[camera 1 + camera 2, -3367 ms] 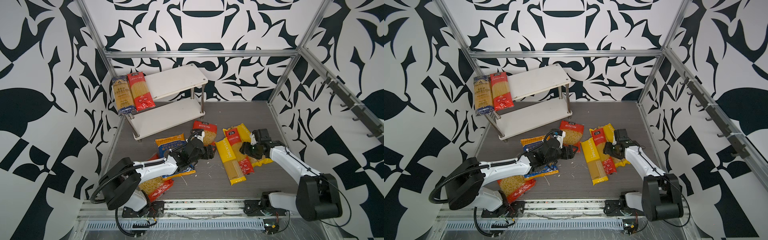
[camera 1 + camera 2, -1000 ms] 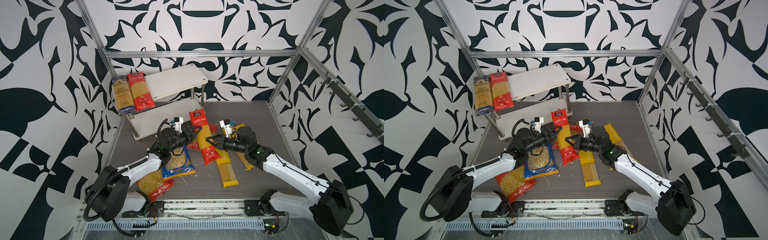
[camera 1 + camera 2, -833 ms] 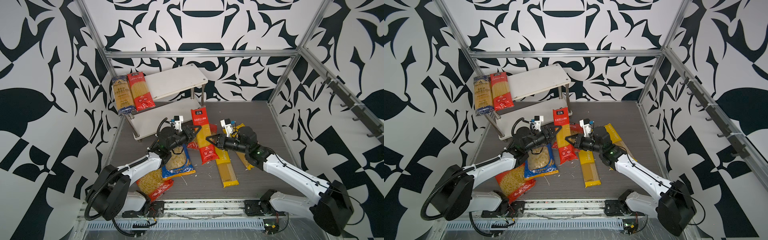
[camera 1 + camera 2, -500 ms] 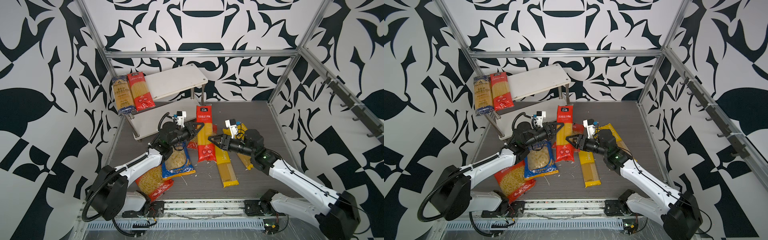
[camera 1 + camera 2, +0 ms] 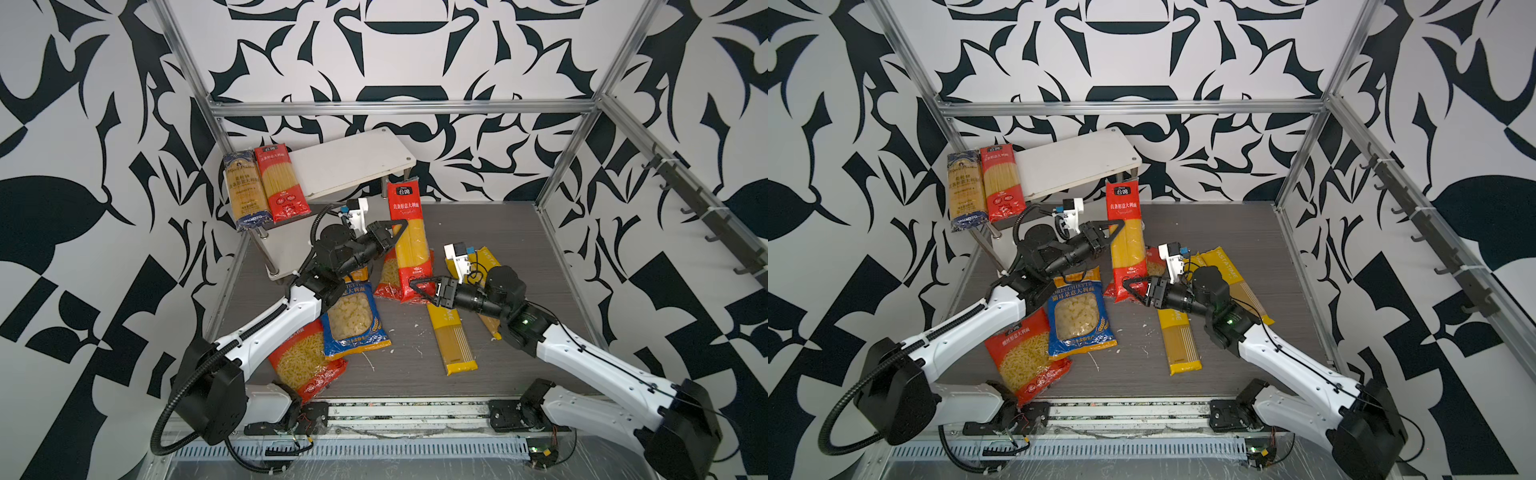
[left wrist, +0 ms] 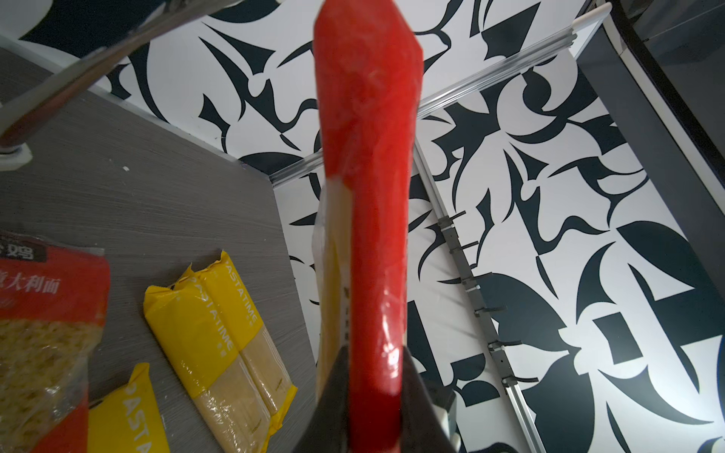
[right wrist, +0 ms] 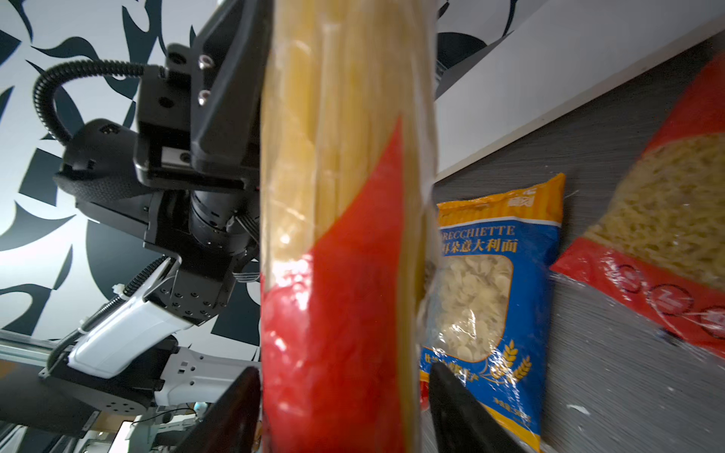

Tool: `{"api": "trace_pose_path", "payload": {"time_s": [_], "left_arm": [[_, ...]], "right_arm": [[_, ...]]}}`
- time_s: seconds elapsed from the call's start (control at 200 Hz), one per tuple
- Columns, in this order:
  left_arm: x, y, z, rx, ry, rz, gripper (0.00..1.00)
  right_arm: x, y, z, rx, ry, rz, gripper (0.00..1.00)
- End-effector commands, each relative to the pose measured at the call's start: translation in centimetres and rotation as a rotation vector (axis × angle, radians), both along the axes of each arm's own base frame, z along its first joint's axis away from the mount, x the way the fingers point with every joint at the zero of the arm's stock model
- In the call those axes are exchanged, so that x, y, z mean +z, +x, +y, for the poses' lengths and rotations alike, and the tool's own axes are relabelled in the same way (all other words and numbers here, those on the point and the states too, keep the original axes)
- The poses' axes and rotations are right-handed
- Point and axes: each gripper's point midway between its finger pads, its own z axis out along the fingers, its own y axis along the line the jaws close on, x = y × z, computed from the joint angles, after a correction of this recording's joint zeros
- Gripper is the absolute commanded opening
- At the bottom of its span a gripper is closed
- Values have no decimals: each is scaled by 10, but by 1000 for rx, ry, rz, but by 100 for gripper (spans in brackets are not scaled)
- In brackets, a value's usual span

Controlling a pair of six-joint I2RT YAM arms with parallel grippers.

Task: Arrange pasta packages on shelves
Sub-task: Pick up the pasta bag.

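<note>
light: bright, even | shadows: soft | wrist views: close-range blur

This is a robotics lab test cell. Aluminium frame rails box in a small grey wood-grain surface, and bold black-and-white patterned panels cover every wall. The white left arm and right arm are mounted along the lower edge of the frame, above exposed wiring and a slotted cable duct. A rail of dark hooks runs down the right side.
</note>
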Motion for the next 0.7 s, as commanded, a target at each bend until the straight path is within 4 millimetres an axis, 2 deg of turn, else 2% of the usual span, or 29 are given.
{"api": "trace_pose_path", "payload": {"time_s": [0.0, 0.135, 0.29, 0.375, 0.505, 0.695], "left_arm": [[92, -16, 30, 73, -149, -206, 6], [95, -12, 52, 160, -142, -205, 10], [103, -13, 69, 217, -142, -221, 27], [106, -13, 76, 235, -140, -225, 35], [106, -17, 84, 264, -110, -227, 56], [79, -23, 89, 274, -23, -181, 69]], "right_arm": [[56, 11, 3, -32, 139, -136, 53], [86, 16, 12, -11, 172, -211, 28], [107, 23, 27, 38, 164, -266, 13], [117, 28, 36, 76, 145, -288, 9], [136, 44, 46, 109, 141, -305, 3], [166, 78, 49, 122, 172, -302, 0]]}}
